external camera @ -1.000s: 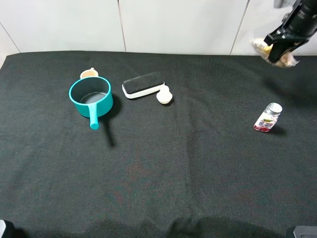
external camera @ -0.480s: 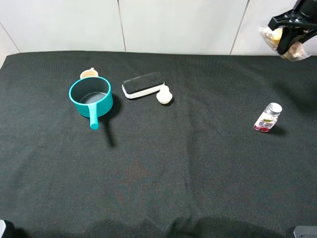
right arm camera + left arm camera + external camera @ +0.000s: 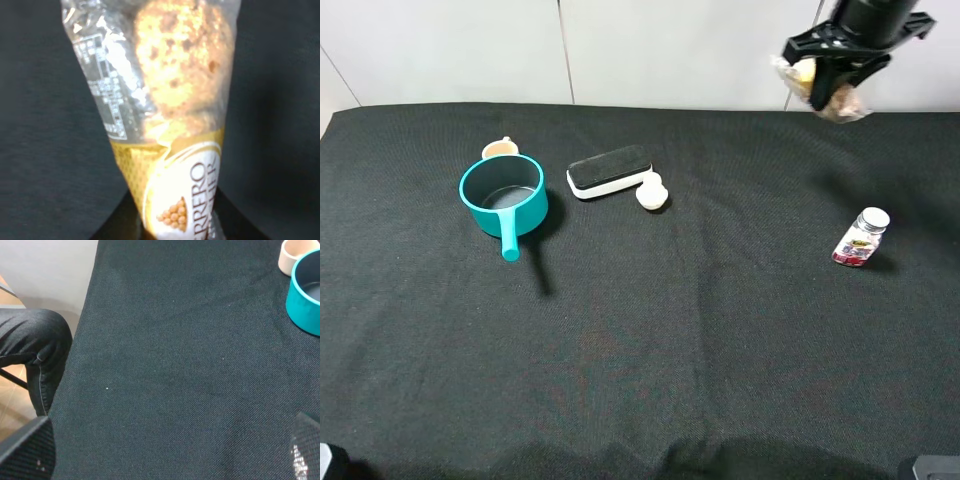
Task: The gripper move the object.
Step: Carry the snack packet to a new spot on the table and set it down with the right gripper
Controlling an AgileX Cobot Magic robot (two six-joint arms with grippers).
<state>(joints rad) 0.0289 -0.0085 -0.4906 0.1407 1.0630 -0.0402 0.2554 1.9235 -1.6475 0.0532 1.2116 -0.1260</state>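
Note:
My right gripper [image 3: 825, 88] is shut on the object, a clear packet of tan and yellow snack pieces [image 3: 810, 85], and holds it high over the back right of the black table. In the right wrist view the packet [image 3: 170, 115] fills the picture, pinched at its gold-labelled end. My left gripper does not show in the exterior view; only the blurred dark tips of its fingers [image 3: 27, 450] show in the left wrist view, far apart over bare cloth near the table's left edge.
A teal pot [image 3: 504, 198] with a small tan cup [image 3: 500, 149] behind it stands at the left. A black-and-white eraser [image 3: 608, 171] and a white lump [image 3: 651, 192] lie mid-back. A small silver-capped bottle [image 3: 861, 238] stands at the right.
My right gripper swung right and slightly up with the packet, then left along the back edge; it now holds the packet further left than a second ago.

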